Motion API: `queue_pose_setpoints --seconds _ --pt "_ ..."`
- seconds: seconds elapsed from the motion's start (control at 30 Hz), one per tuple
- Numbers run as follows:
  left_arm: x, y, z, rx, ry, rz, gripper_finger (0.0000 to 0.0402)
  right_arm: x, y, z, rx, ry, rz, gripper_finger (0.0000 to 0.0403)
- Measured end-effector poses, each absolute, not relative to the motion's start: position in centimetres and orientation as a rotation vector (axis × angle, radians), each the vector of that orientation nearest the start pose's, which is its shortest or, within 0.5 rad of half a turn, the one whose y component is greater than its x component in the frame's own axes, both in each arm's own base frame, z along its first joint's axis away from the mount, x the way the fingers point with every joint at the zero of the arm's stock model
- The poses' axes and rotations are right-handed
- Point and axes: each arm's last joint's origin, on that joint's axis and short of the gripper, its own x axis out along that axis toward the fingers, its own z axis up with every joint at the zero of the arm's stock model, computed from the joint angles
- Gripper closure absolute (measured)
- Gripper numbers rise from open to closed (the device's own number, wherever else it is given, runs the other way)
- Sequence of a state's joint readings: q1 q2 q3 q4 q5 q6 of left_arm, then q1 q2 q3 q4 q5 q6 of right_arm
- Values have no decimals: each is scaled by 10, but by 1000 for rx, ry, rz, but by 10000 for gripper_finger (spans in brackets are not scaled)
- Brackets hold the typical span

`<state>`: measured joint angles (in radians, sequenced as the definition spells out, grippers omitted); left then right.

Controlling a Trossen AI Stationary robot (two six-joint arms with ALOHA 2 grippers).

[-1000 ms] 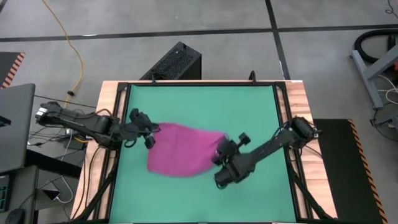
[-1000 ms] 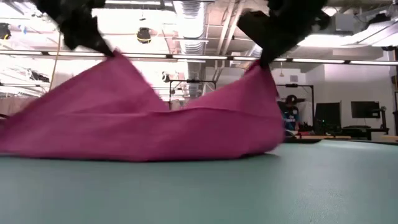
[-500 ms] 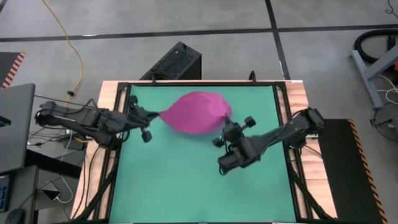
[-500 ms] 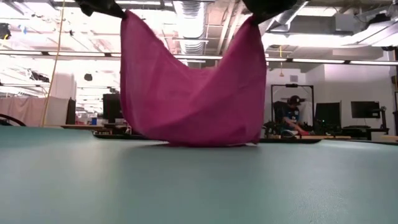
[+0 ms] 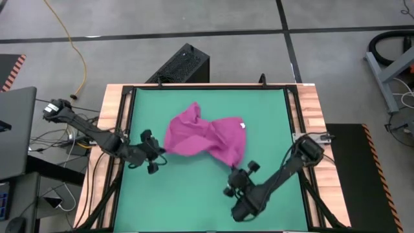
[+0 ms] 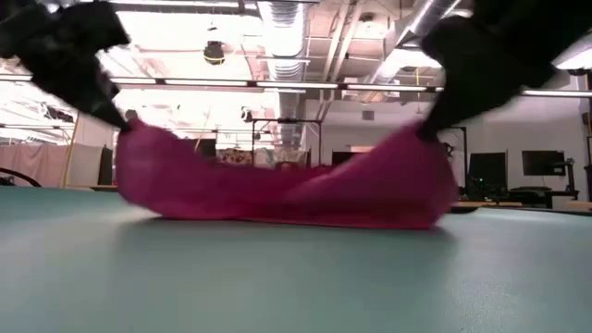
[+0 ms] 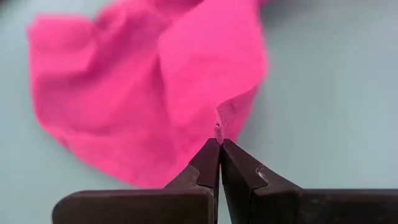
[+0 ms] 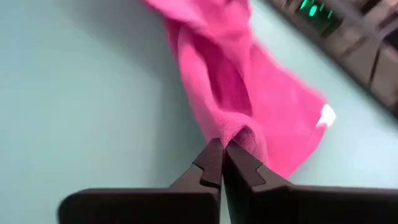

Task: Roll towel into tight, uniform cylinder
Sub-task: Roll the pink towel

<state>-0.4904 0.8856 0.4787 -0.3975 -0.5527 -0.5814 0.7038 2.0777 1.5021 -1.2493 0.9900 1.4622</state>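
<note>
The left claw [image 5: 154,159], low over the left side of the green-matted tabletop [image 5: 194,200], is pinched fully together on a corner of the magenta-pink soft cloth towel [image 5: 206,137]; its wrist view shows a nub of fabric caught between the closed tips. Half a second ago both arms held the towel up off the mat as a hanging pouch near the far edge. Now it has been swung down and toward the near side, landing in a rumpled, partly folded heap around the middle of the mat, its small white tag [image 5: 242,125] showing at the right edge. The right claw [image 5: 238,173], lower right of the heap, has its tips nearly together with a towel corner pinched between them. Judged from this, the flick did not spread the towel flat, so it probably needs another try before any rolling can start.
</note>
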Motion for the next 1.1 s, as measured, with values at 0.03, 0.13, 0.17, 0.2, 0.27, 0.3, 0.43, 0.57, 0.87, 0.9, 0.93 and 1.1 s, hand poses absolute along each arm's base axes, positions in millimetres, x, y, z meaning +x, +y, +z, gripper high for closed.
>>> queue_pose_setpoints --seconds 0.03,0.13,0.17,0.2,0.27,0.3,0.43,0.57,0.87,0.9,0.93,1.1 --pt "151 -66 193 -175 651 252 401 291 222 166 -47 711 -878 362" --pt "145 -70 181 -217 658 259 401 281 235 160 43 745 -880 330" --pt "143 -71 178 -227 660 263 401 278 240 159 73 750 -875 318" --pt "141 -71 175 -240 657 266 401 274 244 159 100 748 -867 306" --pt "139 -73 170 -260 651 262 401 266 255 160 149 740 -843 282" --pt "137 -74 168 -264 652 260 401 262 260 161 167 733 -829 270" --pt "135 -76 166 -273 651 251 401 248 269 163 178 610 -827 233" --pt "135 -77 166 -272 642 252 401 255 251 167 64 612 -886 219" --pt "135 -78 166 -299 677 214 401 257 186 193 -113 760 -932 222" --pt "135 -79 165 -307 682 209 401 254 181 198 -80 757 -900 223" --pt "135 -79 165 -313 686 204 401 250 177 202 -41 756 -853 223" --pt "135 -79 165 -302 695 184 401 234 147 204 181 816 -575 223"
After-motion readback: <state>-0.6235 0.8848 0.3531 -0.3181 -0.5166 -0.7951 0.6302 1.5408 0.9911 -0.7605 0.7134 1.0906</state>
